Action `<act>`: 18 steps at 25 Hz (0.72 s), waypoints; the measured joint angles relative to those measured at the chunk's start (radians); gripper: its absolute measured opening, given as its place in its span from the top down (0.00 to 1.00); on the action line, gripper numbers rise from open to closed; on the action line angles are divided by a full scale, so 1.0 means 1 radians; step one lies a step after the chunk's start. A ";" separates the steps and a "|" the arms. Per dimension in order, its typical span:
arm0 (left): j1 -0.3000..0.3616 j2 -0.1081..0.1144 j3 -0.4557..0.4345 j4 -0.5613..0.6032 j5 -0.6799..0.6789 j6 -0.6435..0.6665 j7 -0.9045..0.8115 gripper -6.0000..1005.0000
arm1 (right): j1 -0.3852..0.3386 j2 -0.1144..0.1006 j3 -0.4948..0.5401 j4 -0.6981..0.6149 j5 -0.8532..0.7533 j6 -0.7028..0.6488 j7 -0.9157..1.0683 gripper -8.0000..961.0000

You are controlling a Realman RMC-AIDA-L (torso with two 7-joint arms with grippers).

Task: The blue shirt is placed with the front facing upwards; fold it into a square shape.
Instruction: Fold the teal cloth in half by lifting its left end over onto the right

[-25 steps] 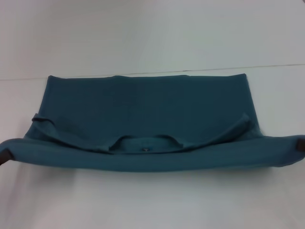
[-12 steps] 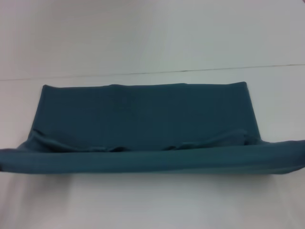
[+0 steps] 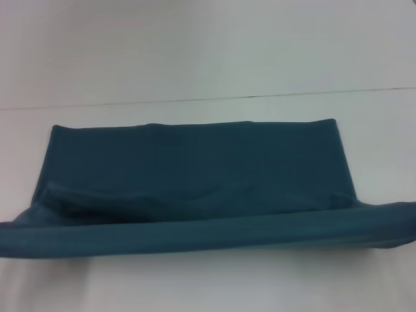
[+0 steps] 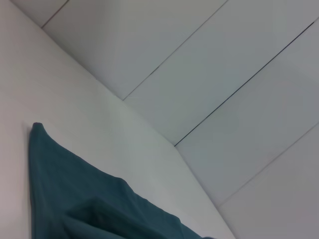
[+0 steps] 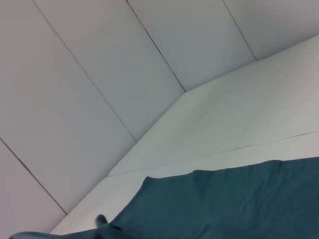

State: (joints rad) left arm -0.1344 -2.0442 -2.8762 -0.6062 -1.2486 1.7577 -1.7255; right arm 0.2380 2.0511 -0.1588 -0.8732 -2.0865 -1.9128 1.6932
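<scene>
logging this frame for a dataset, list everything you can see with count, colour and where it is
dark teal-blue cotton shirt: one, plain teal side showing, spread across the middle of the table, its near edge raised in a long band running off both sides of the head view; no lettering or collar in sight
white table: one, white, under and around the shirt
pale panelled wall: one, off-white with thin dark seams, behind the table
left gripper: not in view
right gripper: not in view

Robot body: hidden in all three views.
You can't see the left gripper or the right gripper, so colours, cables and markings can't be told.
</scene>
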 joint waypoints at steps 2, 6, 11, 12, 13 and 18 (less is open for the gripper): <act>0.004 0.002 0.000 0.000 -0.004 0.005 0.002 0.92 | -0.001 0.002 0.000 0.000 0.000 -0.001 0.000 0.93; 0.005 0.006 0.000 0.002 -0.023 0.015 0.005 0.92 | -0.001 0.003 0.002 -0.003 0.001 -0.002 0.003 0.93; 0.008 0.007 0.000 0.002 -0.026 0.026 0.005 0.92 | -0.010 0.004 0.016 -0.006 0.004 -0.013 0.007 0.93; 0.010 0.008 0.000 0.002 -0.027 0.031 0.006 0.92 | -0.011 0.004 0.024 -0.007 0.005 -0.019 0.007 0.93; 0.013 0.010 0.000 0.002 -0.027 0.037 0.006 0.92 | -0.012 0.004 0.033 -0.007 0.005 -0.029 0.007 0.93; 0.028 0.018 0.000 0.002 -0.029 0.052 0.006 0.92 | -0.016 0.005 0.056 -0.007 0.005 -0.052 0.006 0.93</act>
State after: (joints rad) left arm -0.1064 -2.0264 -2.8762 -0.6044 -1.2780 1.8095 -1.7195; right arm 0.2221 2.0558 -0.1024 -0.8804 -2.0814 -1.9652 1.6994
